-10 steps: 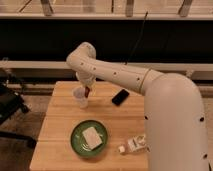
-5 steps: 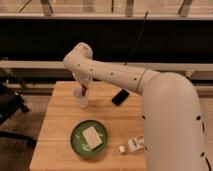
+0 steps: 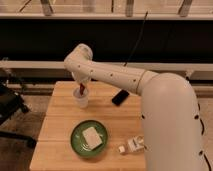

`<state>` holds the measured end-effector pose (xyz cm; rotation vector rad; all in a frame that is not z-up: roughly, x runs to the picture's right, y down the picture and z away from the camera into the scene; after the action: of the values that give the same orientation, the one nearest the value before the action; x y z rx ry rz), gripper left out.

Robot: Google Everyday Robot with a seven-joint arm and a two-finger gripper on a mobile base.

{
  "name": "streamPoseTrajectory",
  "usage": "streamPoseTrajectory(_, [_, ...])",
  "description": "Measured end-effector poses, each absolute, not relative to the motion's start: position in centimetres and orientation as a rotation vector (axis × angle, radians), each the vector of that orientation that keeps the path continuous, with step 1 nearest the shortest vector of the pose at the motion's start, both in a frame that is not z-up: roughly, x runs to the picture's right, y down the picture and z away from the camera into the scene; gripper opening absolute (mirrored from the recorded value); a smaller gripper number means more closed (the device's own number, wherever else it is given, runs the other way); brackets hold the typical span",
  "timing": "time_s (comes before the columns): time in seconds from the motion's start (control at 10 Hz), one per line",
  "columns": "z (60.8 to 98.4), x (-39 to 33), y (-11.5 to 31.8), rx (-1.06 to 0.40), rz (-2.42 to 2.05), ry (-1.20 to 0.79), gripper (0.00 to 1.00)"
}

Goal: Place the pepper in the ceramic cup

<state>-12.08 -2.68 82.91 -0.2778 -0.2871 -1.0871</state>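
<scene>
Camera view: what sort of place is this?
Probably an office or lab: a wooden table, an office chair beside it, a white rail behind. The gripper is just above the ceramic cup, at the pepper.

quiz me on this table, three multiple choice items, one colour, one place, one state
1. The plate is: A green, B white, C blue.
2. The pepper is: A on the plate, B at the ceramic cup's mouth, under the gripper, C nowhere in view.
3. The ceramic cup stands: A tipped over, B upside down, C upright.
Answers: 1 A, green shows around its pale square. 2 B, dark red sits right at the white rim. 3 C, its mouth faces up on the table.
</scene>
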Motion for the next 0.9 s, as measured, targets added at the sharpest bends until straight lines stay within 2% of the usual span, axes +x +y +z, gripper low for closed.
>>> streamPoseTrajectory(0.1, [83.11,-12.27,-2.65,-0.269,-1.095,-0.291,0.06])
streamPoseTrajectory(0.2, [83.27,-12.44,-2.61,-0.26,-1.101,-0.294,0.13])
streamPoseTrajectory(0.6, [83.71,-12.07,-2.6,-0.24,-1.106,-0.301,0.55])
streamPoseTrajectory(0.8, [83.67,-11.93,-2.4,-0.234,-1.105,-0.309,0.73])
streamPoseTrajectory(0.9, [83.59,-11.81,-2.35,-0.23,-1.104,-0.311,0.76])
